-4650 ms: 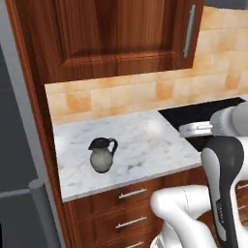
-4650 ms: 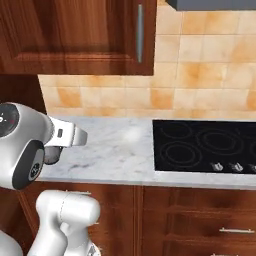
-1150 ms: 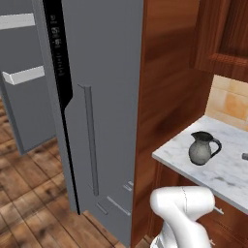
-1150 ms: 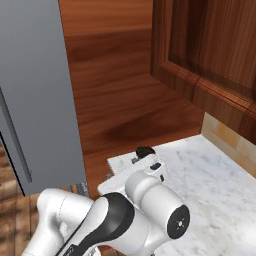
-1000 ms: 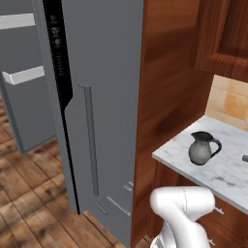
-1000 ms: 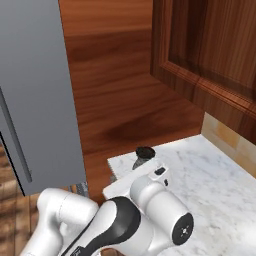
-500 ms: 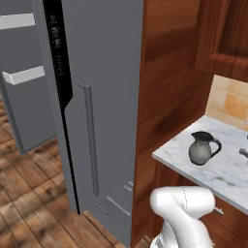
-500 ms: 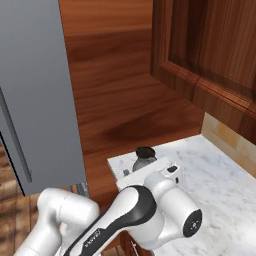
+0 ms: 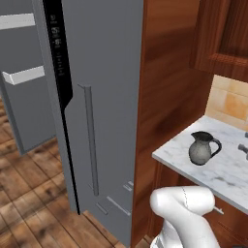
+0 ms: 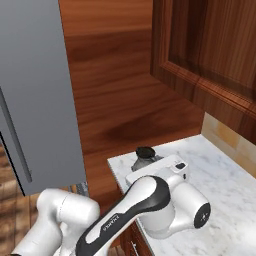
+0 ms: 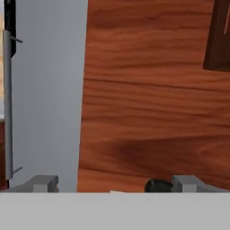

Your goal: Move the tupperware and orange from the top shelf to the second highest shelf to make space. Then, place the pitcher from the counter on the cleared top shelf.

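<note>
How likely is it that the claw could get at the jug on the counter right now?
Probably yes. The jug stands alone on the marble counter with bare stone around it, and the claw is open with nothing in it. But it faces the wooden panel beside the fridge, so it would need to turn down first.
</note>
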You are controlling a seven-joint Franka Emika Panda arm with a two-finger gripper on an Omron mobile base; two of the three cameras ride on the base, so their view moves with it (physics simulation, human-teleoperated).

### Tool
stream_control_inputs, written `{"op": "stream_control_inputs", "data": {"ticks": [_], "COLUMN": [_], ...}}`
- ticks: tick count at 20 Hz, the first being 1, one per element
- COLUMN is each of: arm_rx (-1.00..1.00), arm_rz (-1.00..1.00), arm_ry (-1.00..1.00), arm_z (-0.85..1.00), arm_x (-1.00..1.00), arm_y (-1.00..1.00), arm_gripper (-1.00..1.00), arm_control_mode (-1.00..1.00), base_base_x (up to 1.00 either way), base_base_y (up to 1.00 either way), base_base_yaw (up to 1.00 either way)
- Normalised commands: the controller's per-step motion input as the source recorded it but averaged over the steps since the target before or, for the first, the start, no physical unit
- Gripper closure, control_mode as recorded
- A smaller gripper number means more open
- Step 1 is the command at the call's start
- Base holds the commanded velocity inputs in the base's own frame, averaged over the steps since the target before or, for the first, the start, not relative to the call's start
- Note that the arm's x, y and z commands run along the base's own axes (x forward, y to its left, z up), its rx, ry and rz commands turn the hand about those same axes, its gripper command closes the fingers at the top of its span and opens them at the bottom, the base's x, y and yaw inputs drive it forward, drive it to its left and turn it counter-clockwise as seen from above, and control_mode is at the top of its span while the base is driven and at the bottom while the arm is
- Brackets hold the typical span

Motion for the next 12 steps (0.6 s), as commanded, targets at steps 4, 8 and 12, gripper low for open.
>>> {"op": "stream_control_inputs", "data": {"ticks": [4,8,12], "arm_rx": [0.03,0.02,0.0], "arm_rz": [0.0,0.01,0.04], "arm_ry": [0.01,0.04,0.07], "arm_z": [-0.13,-0.18,-0.25], "arm_x": [0.25,0.29,0.25], "arm_y": [0.0,0.0,0.0], "arm_gripper": [-1.0,-1.0,-1.0], "arm_control_mode": [-1.0,-1.0,-1.0], "base_base_x": [0.0,0.0,0.0], "base_base_y": [0.0,0.0,0.0], "base_base_yaw": [0.0,0.0,0.0]}}
